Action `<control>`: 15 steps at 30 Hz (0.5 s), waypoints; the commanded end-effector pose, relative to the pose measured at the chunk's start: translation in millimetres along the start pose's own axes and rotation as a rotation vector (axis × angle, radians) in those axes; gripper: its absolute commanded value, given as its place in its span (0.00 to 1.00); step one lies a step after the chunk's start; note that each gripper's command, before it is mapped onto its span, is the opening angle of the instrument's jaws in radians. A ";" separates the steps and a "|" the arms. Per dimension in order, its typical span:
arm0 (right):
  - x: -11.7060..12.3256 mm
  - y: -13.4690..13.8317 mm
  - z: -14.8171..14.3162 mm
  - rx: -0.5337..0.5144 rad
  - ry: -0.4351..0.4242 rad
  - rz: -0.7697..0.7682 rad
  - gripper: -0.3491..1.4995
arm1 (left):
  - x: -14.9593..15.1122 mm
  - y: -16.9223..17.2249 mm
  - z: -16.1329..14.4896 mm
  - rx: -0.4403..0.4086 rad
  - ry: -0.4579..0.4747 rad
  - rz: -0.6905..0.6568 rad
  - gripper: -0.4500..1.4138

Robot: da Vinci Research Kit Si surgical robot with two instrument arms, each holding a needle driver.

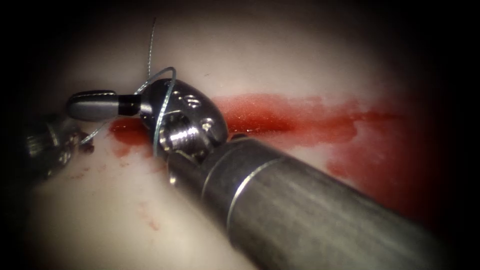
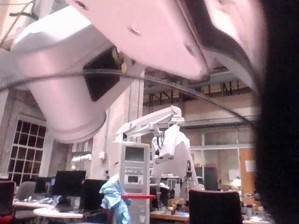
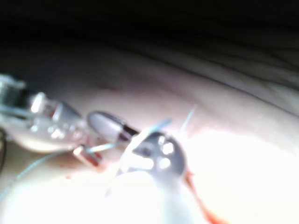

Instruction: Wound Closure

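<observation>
Tissue (image 1: 125, 220) lies under both tools, its cut (image 1: 280, 116) running left to right through red fluid (image 1: 370, 150). One thread (image 1: 165, 95) loops over the right hand's (image 1: 92, 105) wrist, and a free end rises above it. That hand looks clenched; whether it grasps thread I cannot tell. The left hand (image 1: 75, 140) sits at the cut's left end, its state unclear. I cannot make out a needle. The loop could snag on the wrist and tear the tissue.
</observation>
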 end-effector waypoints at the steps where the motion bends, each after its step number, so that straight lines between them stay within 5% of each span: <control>1: 0.6 1.4 -0.2 -0.022 -0.051 -0.037 0.00 | -0.7 1.1 -0.8 -0.006 -0.011 0.006 0.00; 10: 0.6 1.7 -1.4 -0.163 -0.283 -0.182 0.00 | -1.1 1.9 -3.7 -0.074 -0.060 0.064 0.00; 15: 0.2 1.2 -1.3 0.058 -0.409 -0.309 0.00 | -1.1 3.9 -5.5 -0.224 -0.158 0.131 0.00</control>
